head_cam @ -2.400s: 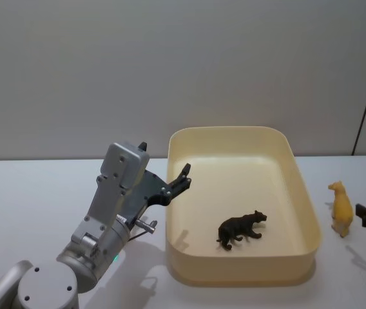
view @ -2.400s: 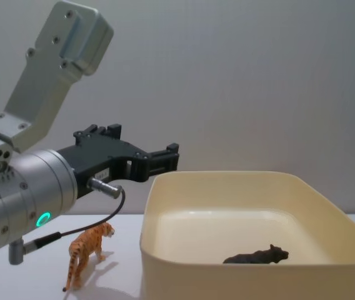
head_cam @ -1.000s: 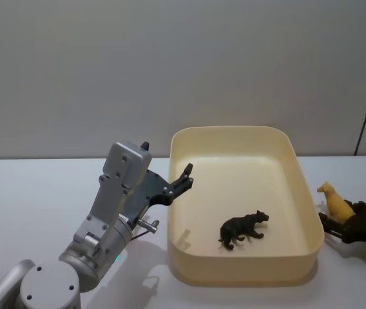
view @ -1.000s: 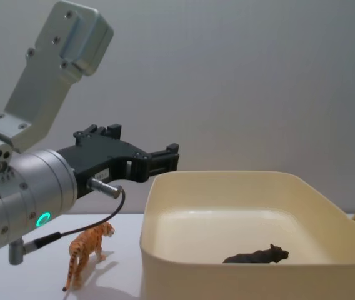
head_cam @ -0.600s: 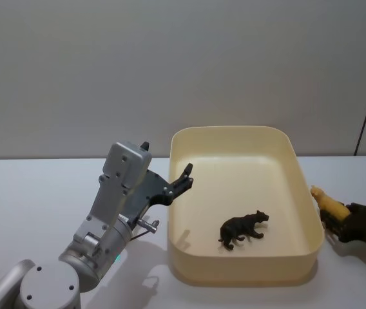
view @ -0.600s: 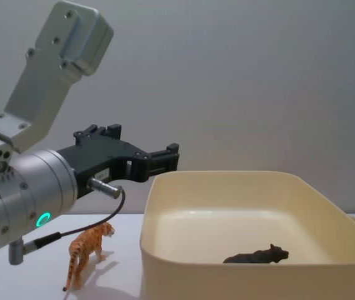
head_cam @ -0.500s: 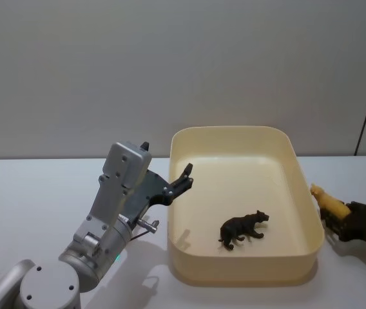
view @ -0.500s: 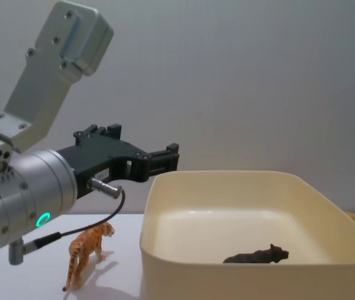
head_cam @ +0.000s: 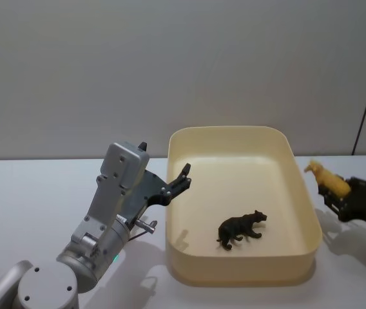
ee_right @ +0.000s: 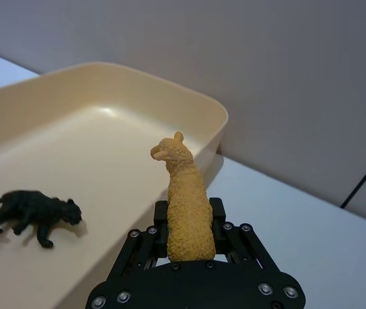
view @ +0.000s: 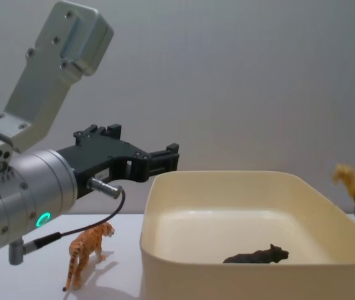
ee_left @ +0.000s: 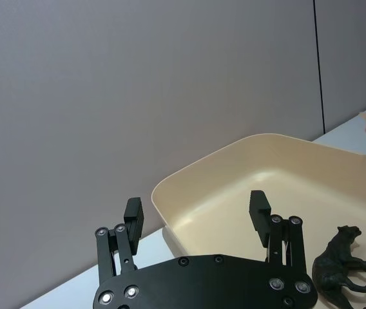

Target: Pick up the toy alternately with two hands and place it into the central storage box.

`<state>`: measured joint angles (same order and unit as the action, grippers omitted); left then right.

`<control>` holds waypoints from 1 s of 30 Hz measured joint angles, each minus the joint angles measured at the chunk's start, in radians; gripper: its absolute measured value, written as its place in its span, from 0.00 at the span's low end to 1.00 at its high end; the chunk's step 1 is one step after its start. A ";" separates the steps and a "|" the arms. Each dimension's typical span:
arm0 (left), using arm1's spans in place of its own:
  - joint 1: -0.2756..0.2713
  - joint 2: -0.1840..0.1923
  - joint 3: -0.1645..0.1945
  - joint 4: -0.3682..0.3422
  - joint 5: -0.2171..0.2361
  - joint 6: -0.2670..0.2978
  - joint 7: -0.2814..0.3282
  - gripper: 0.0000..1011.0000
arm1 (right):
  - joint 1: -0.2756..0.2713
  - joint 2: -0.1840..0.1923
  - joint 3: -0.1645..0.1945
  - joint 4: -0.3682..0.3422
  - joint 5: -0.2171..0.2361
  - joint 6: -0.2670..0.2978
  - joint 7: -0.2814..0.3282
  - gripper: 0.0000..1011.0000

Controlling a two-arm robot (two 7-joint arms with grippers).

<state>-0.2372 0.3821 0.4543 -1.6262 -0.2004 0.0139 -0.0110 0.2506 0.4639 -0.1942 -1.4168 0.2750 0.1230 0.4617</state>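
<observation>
The cream storage box (head_cam: pixel 242 275) stands in the middle of the table with a black toy panther (head_cam: pixel 241 228) lying in it. To the right of the box, my right gripper (head_cam: pixel 341 196) is shut on a yellow toy alpaca (head_cam: pixel 325 178), held in the air just outside the box's right wall; the alpaca (ee_right: pixel 186 206) stands upright between the jaws. At the box's left wall, above its rim, my left gripper (head_cam: pixel 184 178) hangs open and holds nothing. An orange toy tiger (view: pixel 87 250) stands on the table left of the box, under the left arm.
The white table (head_cam: pixel 28 199) runs left of the box. A grey wall closes the back. A cable (view: pixel 84 230) hangs under the left wrist, above the tiger.
My right gripper came in from the right, shut on the yellow alpaca and has lifted it just off the table. The left arm has stayed still.
</observation>
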 joint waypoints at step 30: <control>0.000 0.000 0.000 0.000 0.000 0.000 0.000 0.99 | 0.138 -0.076 -0.052 0.005 -0.006 0.049 0.132 0.35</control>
<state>-0.2372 0.3821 0.4542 -1.6262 -0.2004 0.0138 -0.0109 0.3891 0.3875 -0.2458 -1.4122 0.2687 0.1719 0.5932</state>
